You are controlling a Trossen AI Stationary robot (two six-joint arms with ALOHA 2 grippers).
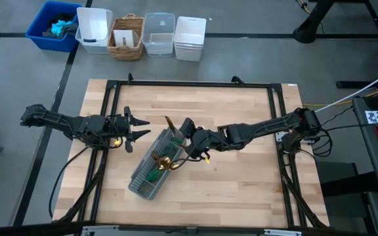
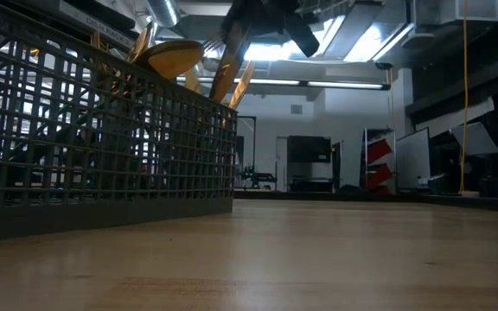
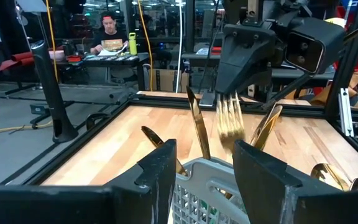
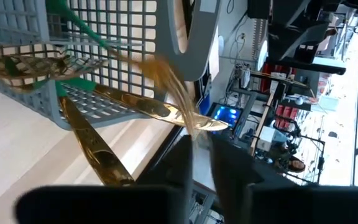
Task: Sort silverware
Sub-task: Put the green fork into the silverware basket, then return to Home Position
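Observation:
A grey mesh caddy (image 1: 151, 169) lies slantwise on the wooden table and holds several pieces of gold-headed silverware (image 1: 166, 164), heads up. My right gripper (image 3: 232, 93) hangs over the caddy's far end (image 4: 104, 37), fingers a little apart. A gold fork (image 3: 232, 121) stands blurred just under it, its green handle (image 4: 79, 28) down in the caddy. My left gripper (image 1: 146, 128) points level at that same end from the table's left, open, with the caddy's rim (image 3: 207, 186) showing between its fingers. A knife (image 3: 197, 127) and spoons (image 3: 266, 127) stand beside the fork. My right gripper (image 4: 201, 146) comes slanting down from the table's right, and the fork's tine tips (image 4: 193, 124) sit right at the gap between its parted fingers. The fork is blurred and so are the fingers. I cannot tell whether they touch it. My left gripper touches nothing that shows.
Beyond the table's far edge stand a blue bin (image 1: 54, 26), white tubs (image 1: 94, 29), a wicker basket (image 1: 126, 36) and clear boxes (image 1: 159, 33). A black frame (image 1: 189, 85) rims the table. Bare wood (image 1: 241, 183) lies right of the caddy. A person (image 3: 110, 34) sits far behind.

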